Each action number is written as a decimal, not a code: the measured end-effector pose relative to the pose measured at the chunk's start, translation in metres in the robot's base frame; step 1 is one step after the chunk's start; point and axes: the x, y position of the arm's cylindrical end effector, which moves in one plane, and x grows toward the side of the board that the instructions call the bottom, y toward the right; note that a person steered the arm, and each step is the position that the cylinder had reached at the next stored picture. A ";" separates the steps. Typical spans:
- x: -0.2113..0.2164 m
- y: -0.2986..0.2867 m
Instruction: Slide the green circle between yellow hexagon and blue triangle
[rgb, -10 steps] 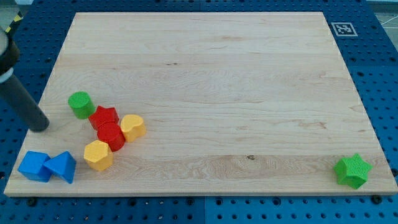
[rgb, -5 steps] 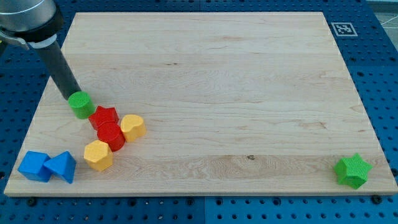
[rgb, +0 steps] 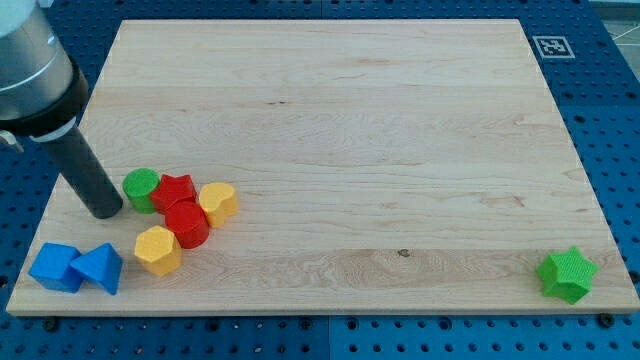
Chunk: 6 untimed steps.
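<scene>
A: Starting at the view's left and taking the green circle (rgb: 142, 188) as our landmark, what do we see first?

B: Our rod comes down from the view's top-left corner, and my tip (rgb: 105, 211) rests on the table (rgb: 340, 120) just left of the green circle and a little toward the view's bottom. We cannot tell whether it touches the circle or only stands right beside it.

A: And the hand, is it spread, pressed together, pinching anything?

B: We have none in these pictures, only the rod, so there is nothing to report of it.

A: What lies below the green circle?

B: Well below it and to its left, near the table's bottom-left corner, a blue cube-like block (rgb: 55, 267) and the blue triangle (rgb: 100, 267) sit touching each other. The yellow hexagon (rgb: 158, 249) sits below the circle and slightly to its right, apart from the blue triangle.

A: So where is the green circle in relation to those two?

B: Above both, near the table's left edge, not in the gap between them.

A: And to its right?

B: A red star-like block (rgb: 175, 189) presses against the green circle's right side. A second red block (rgb: 187, 223) lies just below that one, and a second yellow block (rgb: 218, 202) sits right of the red pair. Far to the circle's right, by the bottom-right corner, stands a green star (rgb: 567, 274).
</scene>
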 end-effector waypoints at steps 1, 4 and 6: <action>-0.031 -0.014; -0.046 0.036; -0.015 0.036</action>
